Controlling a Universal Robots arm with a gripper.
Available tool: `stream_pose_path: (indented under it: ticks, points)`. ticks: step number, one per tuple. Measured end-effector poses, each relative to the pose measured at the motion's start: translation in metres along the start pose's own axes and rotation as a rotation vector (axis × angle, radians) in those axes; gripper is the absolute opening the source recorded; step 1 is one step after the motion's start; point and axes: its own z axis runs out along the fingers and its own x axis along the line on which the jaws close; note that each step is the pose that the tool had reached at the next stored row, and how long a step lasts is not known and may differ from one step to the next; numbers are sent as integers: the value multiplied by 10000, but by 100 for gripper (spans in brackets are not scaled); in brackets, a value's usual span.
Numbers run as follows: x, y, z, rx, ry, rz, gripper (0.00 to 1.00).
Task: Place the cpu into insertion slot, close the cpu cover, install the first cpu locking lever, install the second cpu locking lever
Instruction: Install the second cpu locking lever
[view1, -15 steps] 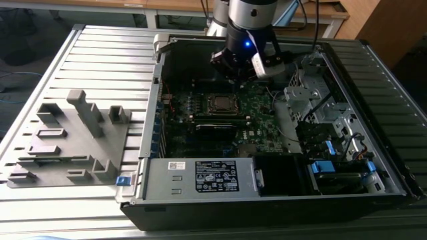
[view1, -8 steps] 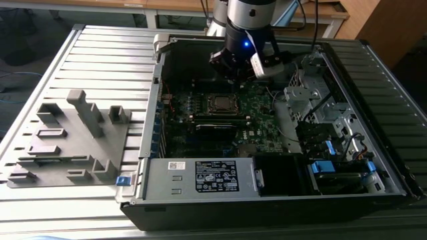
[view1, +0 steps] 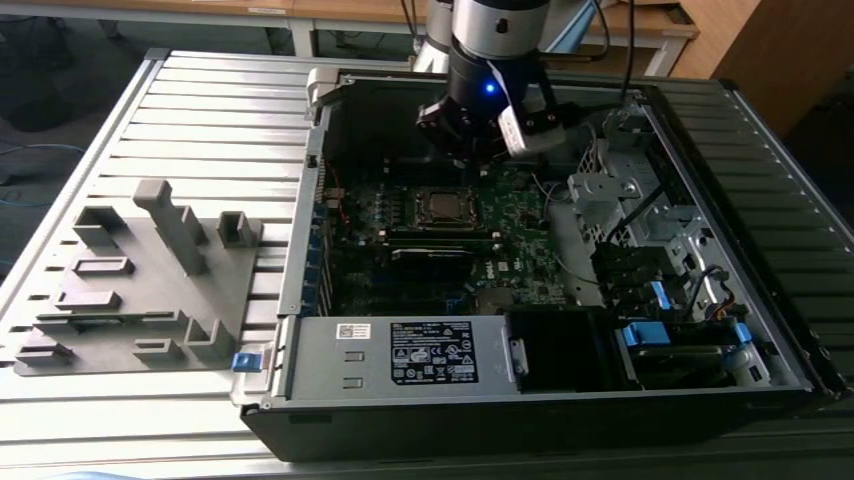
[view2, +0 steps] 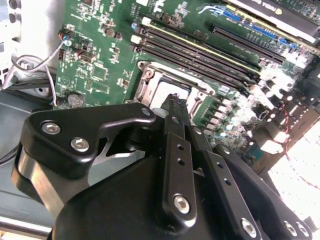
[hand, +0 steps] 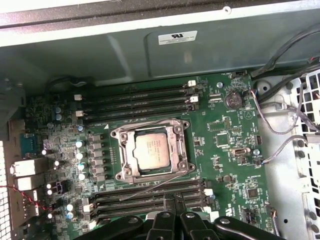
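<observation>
CPU (hand: 151, 150) sits seated in the insertion slot (hand: 116, 170) with the cpu cover (hand: 176, 131) down over it; both levers look unlatched. Tool (view2: 174, 101), pressed together and empty, hovers above; press each lever down and under its hook squarely.

Silver-grey cpu (hand: 151, 151) – silver cpu cover (hand: 150, 131) – green motherboard (hand: 225, 135) – black claw (view2: 175, 102).

above cpu cover (hand: 151, 151): open | flanks: memory slots (hand: 135, 97) both sides, low | far side: case wall (hand: 125, 55)
</observation>
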Motion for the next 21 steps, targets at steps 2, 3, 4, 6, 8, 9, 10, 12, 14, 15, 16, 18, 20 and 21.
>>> stream_pose_path:
  ticks: [2,3,4,6,8,9,10,12,14,15,16,18,20,21]
  points:
    - [5,-1,0,0,1,0,11]
    - [8,-1,1,-1,0,0,11]
    - [11,-2,1,0,0,0,11]
    - [17,-3,1,0,0,0,11]
    - [22,-3,2,0,0,0,11]
    - [25,-4,2,-1,0,0,11]
    - [28,-4,2,0,0,0,11]
    - [33,-5,3,-1,0,0,11]
    - [39,-6,3,0,0,0,11]
    - [42,-6,3,-1,0,0,11]
    - [44,-7,4,-1,0,0,11]
    - [50,-8,4,-1,0,0,11]
    - [56,-9,4,0,0,0,11]
    - [59,-9,5,-1,0,0,11]
